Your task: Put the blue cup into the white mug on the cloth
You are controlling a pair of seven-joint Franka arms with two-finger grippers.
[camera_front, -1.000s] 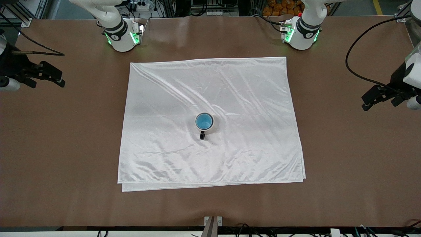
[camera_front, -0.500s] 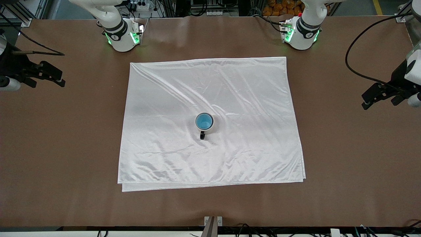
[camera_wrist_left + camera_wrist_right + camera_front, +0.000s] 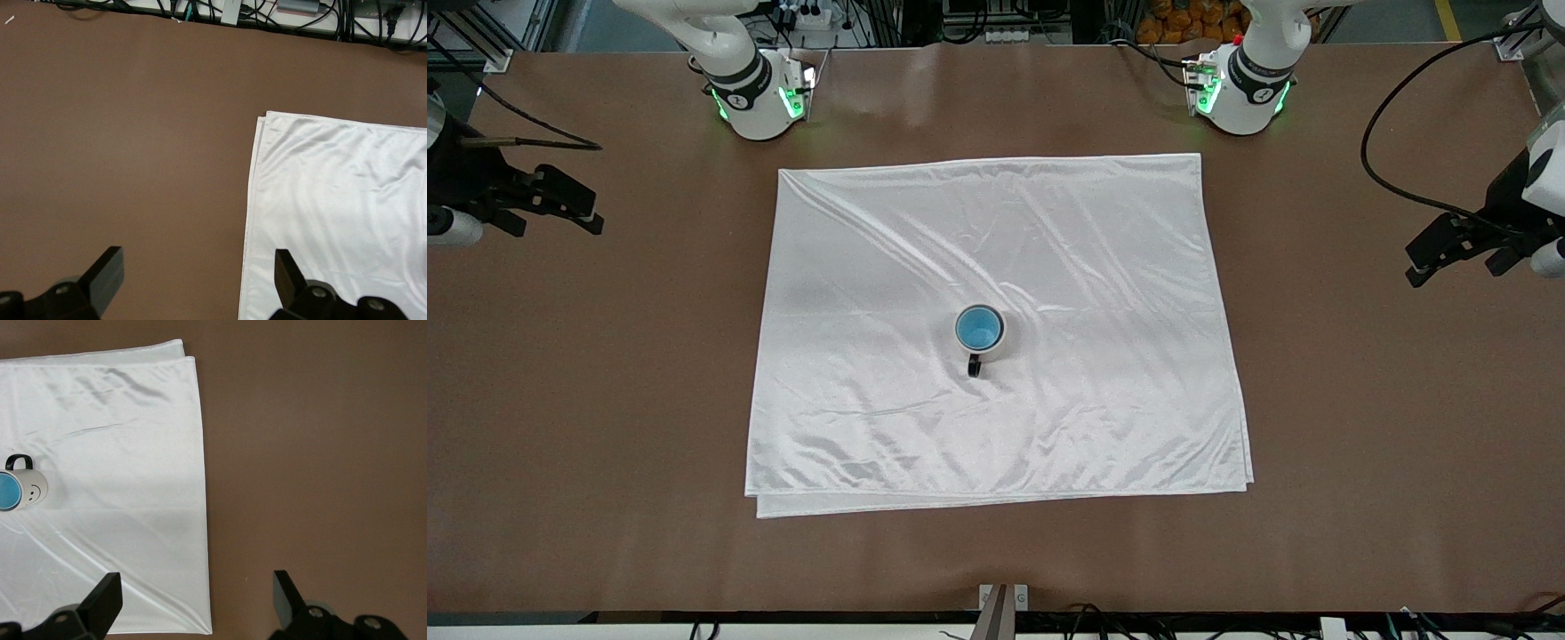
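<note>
Near the cloth's (image 3: 996, 329) middle stands the white mug (image 3: 996, 342) w/ the blue cup (image 3: 978, 328) nested inside, handle toward front cam. Left gripper (image 3: 1449, 258) and right gripper (image 3: 560, 204) hang over bare table (image 3: 605, 400) at their own ends, fingers apart, nothing held.

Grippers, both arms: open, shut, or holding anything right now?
Left gripper: open, empty, over bare table at the left arm's end.
Right gripper: open, empty, over bare table at the right arm's end.

Front camera high, facing both bases, whole table (image 3: 587, 373) in frame. Wrist cameras look down from table ends; all share the cloth (image 3: 871, 293) (image 3: 347, 200) (image 3: 120, 453).
</note>
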